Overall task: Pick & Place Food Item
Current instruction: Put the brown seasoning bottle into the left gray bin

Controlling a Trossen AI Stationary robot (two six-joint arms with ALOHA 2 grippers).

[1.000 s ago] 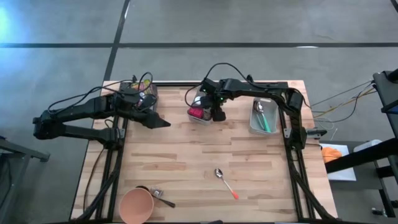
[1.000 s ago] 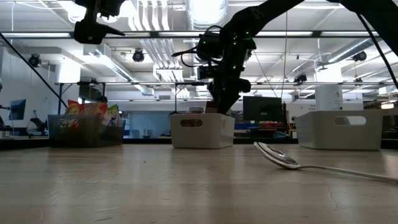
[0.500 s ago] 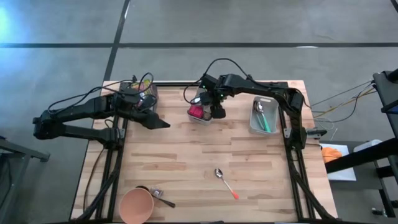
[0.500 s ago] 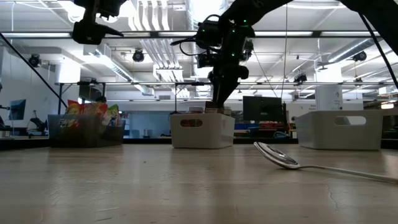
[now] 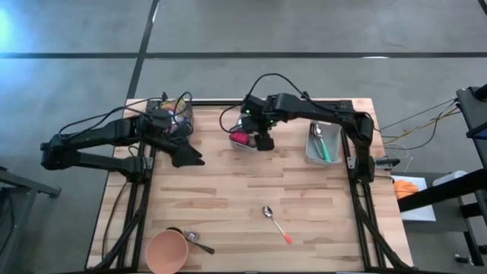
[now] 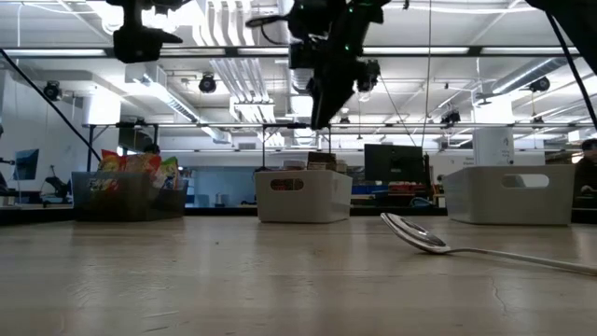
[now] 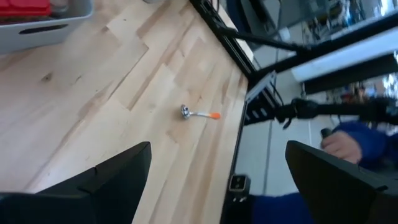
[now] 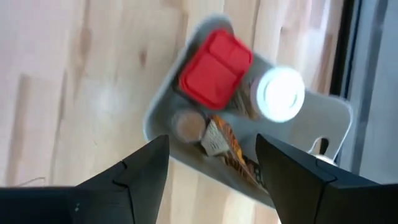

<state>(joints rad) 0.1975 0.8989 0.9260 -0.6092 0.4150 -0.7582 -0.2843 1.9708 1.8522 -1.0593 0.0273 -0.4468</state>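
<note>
**Right gripper raised over the food bin, nothing held**

While the red, square-lidded food container (image 8: pixel 215 70) lies in the white plastic bin (image 5: pixel 245 141) at the table's far middle, it is seen beside a white round-lidded jar (image 8: pixel 280 93), a small brown-topped piece and a printed wrapper. The right gripper (image 5: pixel 261 141) is held above this bin with its fingers spread and nothing between them. Compared with a second ago, it is seen lifted well clear of the bin's rim in the low view, where it had reached down to the rim.

To the bin's right, a second white bin (image 5: pixel 322 143) containing spoons is placed; to the left, a dark bin of colourful snack packets (image 6: pixel 135 182) is set at the table's far left corner. Nearer the front, a metal spoon with an orange handle (image 5: pixel 276 224) lies on the wooden table (image 5: pixel 228 198), and a pink cup (image 5: pixel 167 251) stands at the front left corner.

The left gripper (image 5: pixel 190 158) is held above the table's left side, fingers fully spread and empty; it has shifted slightly forward.
</note>
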